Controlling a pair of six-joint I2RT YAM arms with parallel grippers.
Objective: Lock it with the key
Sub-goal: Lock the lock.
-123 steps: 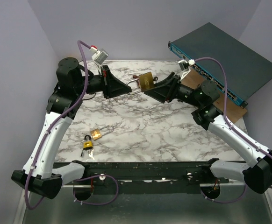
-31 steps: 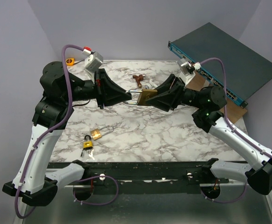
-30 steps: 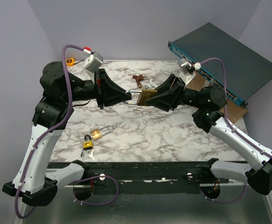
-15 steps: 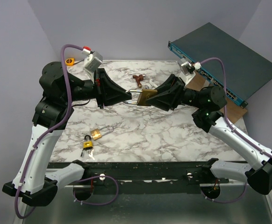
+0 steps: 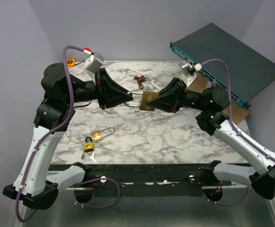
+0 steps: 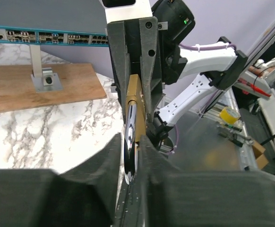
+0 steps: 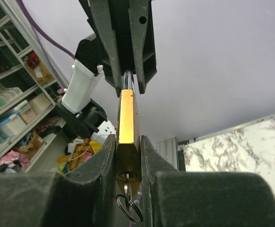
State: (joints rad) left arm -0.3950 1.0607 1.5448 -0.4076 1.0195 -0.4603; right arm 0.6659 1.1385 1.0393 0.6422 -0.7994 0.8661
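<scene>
You've got the big brass padlock (image 5: 145, 100) up off the marble table (image 5: 175, 137), between the two arms. Your right gripper (image 5: 154, 101) is clamped on its brass body. The fingers of your left gripper (image 5: 132, 99) sit close on either side of the steel shackle (image 6: 130, 127); whether they pinch it or only flank it, I cannot tell. The key (image 7: 127, 179) is in the keyhole at the padlock's end, its ring dangling below. Near your left arm, a small brass padlock (image 5: 98, 136) and a yellow-and-black padlock (image 5: 88, 146) lie on the table, with small keys (image 5: 91, 157) beside the latter
</scene>
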